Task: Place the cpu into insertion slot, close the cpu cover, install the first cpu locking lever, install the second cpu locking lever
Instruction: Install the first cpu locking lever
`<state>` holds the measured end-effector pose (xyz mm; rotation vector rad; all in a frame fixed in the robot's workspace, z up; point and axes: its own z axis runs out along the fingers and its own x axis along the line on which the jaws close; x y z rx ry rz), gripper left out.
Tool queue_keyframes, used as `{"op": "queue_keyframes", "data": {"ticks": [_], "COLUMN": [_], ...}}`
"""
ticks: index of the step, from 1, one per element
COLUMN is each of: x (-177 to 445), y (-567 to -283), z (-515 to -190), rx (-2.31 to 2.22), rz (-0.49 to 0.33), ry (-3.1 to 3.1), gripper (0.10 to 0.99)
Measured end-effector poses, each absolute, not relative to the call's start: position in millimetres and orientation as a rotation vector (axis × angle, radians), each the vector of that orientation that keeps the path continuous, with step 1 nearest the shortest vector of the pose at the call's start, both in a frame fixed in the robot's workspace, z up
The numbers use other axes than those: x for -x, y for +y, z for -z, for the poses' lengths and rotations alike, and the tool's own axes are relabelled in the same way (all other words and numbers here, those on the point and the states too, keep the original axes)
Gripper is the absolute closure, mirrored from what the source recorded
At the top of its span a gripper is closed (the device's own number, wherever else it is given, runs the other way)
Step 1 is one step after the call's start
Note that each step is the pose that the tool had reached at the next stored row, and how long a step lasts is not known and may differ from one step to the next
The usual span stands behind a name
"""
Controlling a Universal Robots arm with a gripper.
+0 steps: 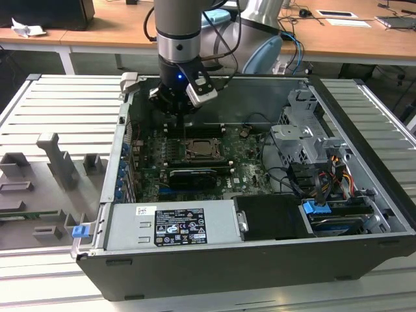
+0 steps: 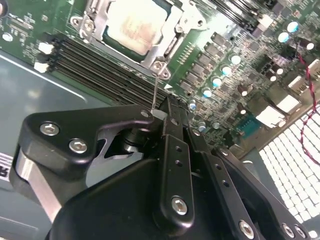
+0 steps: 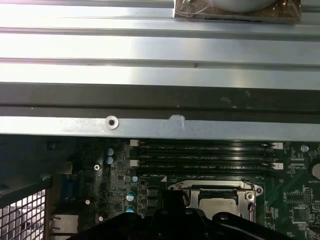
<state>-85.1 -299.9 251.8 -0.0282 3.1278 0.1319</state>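
**Lever work at the socket, chip already seated**

From where I stand, the closest thing is the open computer case [image 1: 247,260], its power supply box [image 1: 175,224] along the near wall and a drive cage [image 1: 302,140] toward the exterior view's right. Inside lies the green motherboard [image 1: 247,159].

Mid-board sits the insertion slot [image 1: 205,151], and the cpu [image 2: 134,24] is in it, its dull silver top showing through the cut-out of the cpu cover [image 2: 97,22], which lies flat over it. So placing and closing look done to me; I judge the step in hand to be a locking lever.

In the second wrist view a thin lever [image 2: 155,92] rises from the socket corner up to the gripper [image 2: 159,114], whose jaws appear closed near its tip. The next move likely calls for a careful sweep down and a hook under the catch.

Farther back, the long black memory slots [image 3: 205,155] run along the board, and the gripper reaches down inside the case, over the board.
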Motion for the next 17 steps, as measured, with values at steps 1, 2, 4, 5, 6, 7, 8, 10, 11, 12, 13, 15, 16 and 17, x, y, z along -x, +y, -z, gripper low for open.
{"op": "queue_keyframes", "data": {"ticks": [1,2,4,5,6,7,8,10,11,12,13,15,16,17], "x": [84,83,80,79,78,77,76,72,70,68,66,59,57,55], "y": [-300,-300,-300,-300,-300,-300,-300,-300,-300,-300,-300,-300,-300,-300], "z": [-252,-252,-252,-252,-252,-252,-251,-251,-251,-251,-250,-250,-250,-249], "rx": [0.028,0.028,0.028,0.028,0.028,0.028,0.028,0.028,0.028,0.028,0.028,0.029,0.029,0.029], "rz": [-0.132,-0.132,-0.132,-0.132,-0.132,-0.132,-0.132,-0.132,-0.130,-0.128,-0.128,-0.128,-0.128,-0.128], "ry": [3.128,3.128,3.128,3.128,3.128,3.128,3.128,3.128,3.128,3.128,3.128,3.128,3.128,3.128], "gripper": [0.980,0.980,0.980,0.980,0.980,0.980,0.980,0.980,0.980,0.980,0.980,0.980,0.980,0.980]}}
